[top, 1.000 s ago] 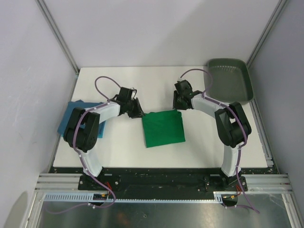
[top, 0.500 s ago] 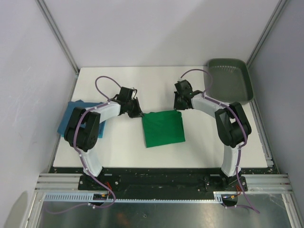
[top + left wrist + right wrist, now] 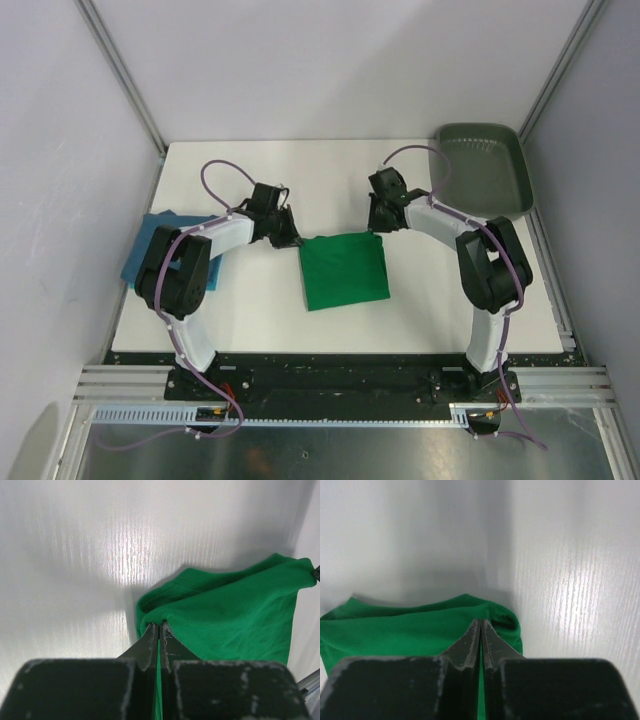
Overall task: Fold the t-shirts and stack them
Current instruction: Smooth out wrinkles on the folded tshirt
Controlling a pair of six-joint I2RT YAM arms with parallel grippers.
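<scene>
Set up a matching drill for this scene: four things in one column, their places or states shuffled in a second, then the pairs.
1. green t-shirt
2. blue t-shirt
3. tray
4. left end effector

A. at the far right corner of the table
B. shut on a corner of green cloth
C. folded, in the middle
D. at the left edge, partly under the left arm

Pairs: 1-C, 2-D, 3-A, 4-B
</scene>
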